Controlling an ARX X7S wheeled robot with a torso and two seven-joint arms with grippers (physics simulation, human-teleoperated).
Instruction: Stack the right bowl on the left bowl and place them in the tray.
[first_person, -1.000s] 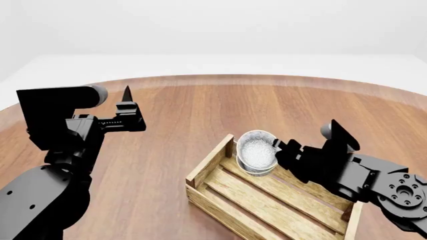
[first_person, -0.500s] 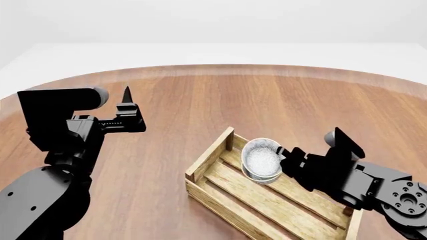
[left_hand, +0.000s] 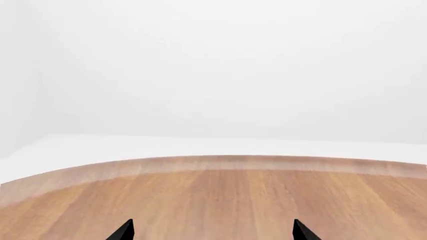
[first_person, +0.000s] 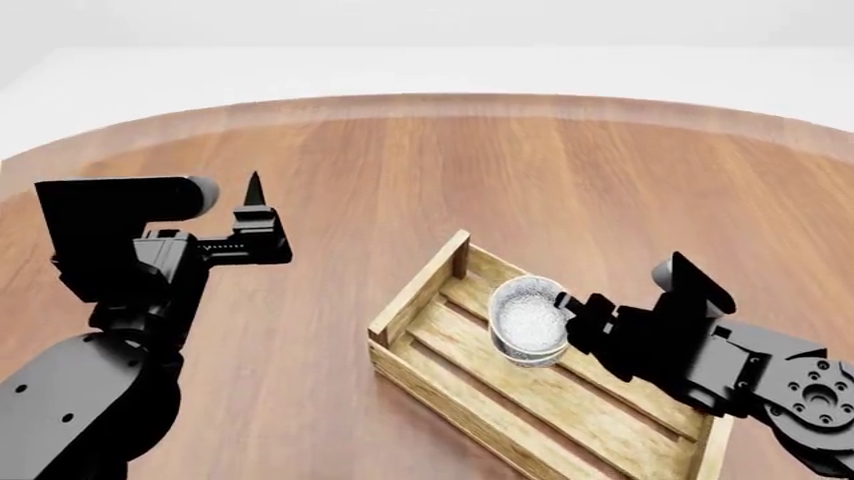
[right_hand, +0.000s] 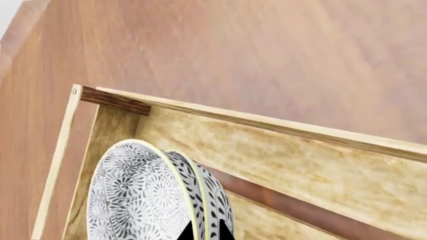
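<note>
Stacked bowls held inside the crate.
The right gripper (first_person: 571, 322) is clamped on the rim of two nested patterned bowls (first_person: 529, 318) within the slatted wooden tray (first_person: 434, 385); farther off, the left gripper (first_person: 254, 205) hovers spread apart, holding nothing, over the wooden table (first_person: 400, 170).

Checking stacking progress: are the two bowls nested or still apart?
Nested: the bowls show two rims close together, held by the right end effector over the tray.
</note>
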